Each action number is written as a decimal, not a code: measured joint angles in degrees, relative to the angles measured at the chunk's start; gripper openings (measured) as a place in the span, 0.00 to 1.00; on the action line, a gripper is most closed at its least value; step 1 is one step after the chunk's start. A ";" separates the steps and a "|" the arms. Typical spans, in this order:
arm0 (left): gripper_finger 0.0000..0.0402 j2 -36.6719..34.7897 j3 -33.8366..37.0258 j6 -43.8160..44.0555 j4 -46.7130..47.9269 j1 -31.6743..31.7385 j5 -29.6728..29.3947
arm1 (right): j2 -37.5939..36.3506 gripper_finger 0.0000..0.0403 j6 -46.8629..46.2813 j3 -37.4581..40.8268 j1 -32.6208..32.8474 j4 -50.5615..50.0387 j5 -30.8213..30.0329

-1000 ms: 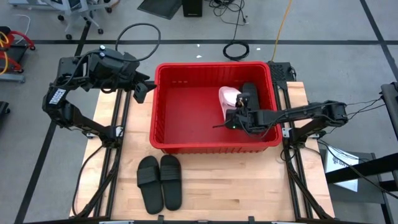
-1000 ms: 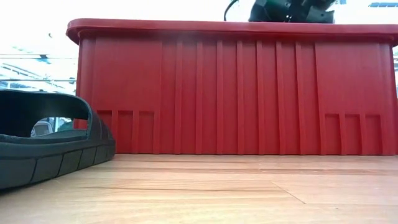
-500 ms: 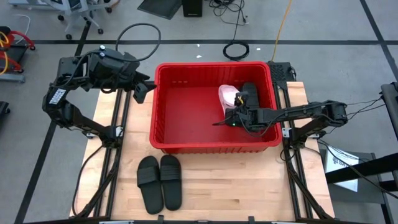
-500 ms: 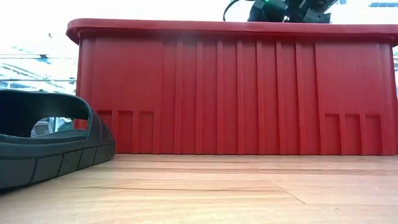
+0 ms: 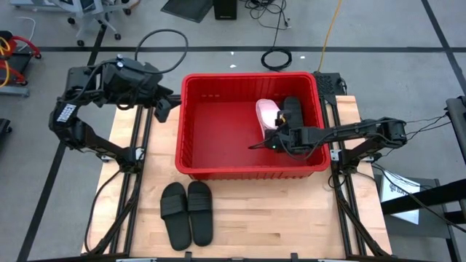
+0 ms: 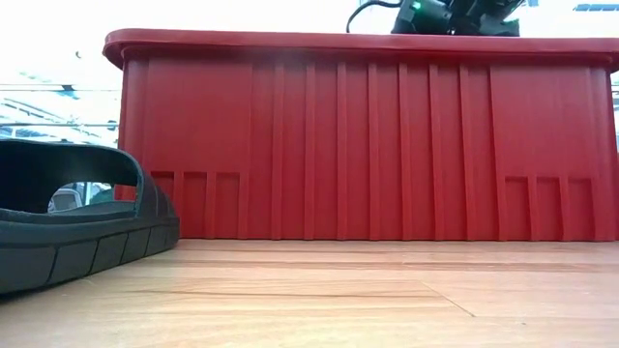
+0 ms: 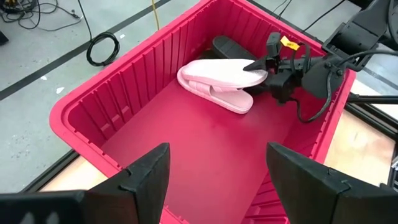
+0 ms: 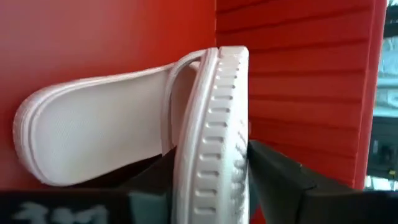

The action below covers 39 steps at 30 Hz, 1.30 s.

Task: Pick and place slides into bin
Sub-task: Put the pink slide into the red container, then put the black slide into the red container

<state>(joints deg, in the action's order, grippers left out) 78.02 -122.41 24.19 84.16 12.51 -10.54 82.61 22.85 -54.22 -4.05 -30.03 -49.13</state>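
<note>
Nearest the table's front edge, two black slides (image 5: 186,213) side by side on the wooden table (image 5: 291,222), soles down, straps up, well clear of both arms; in the low view one of them (image 6: 68,224) close at the left, with the bin's ribbed front wall (image 6: 368,145) behind. Just beyond the pair, the red bin (image 5: 191,124), standing across the middle of the table. Inside, toward its right half, two pale pink slides (image 5: 269,116) together, one lying flat, the other tipped up on its edge against it, and a black slide (image 5: 293,109) just beside them by the right wall. Reaching in over the bin's right rim, the right gripper (image 5: 277,138), down at the near end of the pink pair; in the right wrist view, dark fingers (image 8: 283,180) either side of the ribbed sole of the tipped-up pink slide (image 8: 214,137), parted, with the sole between them; cannot tell whether the pads press on it or stand just off. Farther back and to the left, outside the bin's rear left corner, the left gripper (image 5: 162,108), raised, facing into the bin, fingers (image 7: 149,177) spread wide with nothing between them.
</note>
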 joint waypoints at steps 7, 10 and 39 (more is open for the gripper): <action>0.64 -0.22 0.00 -0.05 0.02 0.00 -0.01 | 0.00 0.49 -7.74 0.00 1.97 -2.07 3.78; 0.64 -0.22 0.00 -0.11 0.00 0.00 -0.01 | 0.00 0.53 -11.34 0.00 2.70 -3.03 5.87; 0.64 -0.22 0.00 -0.26 0.22 0.00 -0.02 | -5.29 0.52 -26.95 -0.55 14.07 -9.17 14.61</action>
<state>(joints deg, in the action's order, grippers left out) 77.80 -122.41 23.93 84.38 12.51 -10.56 77.32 -4.11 -54.76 10.02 -39.20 -34.52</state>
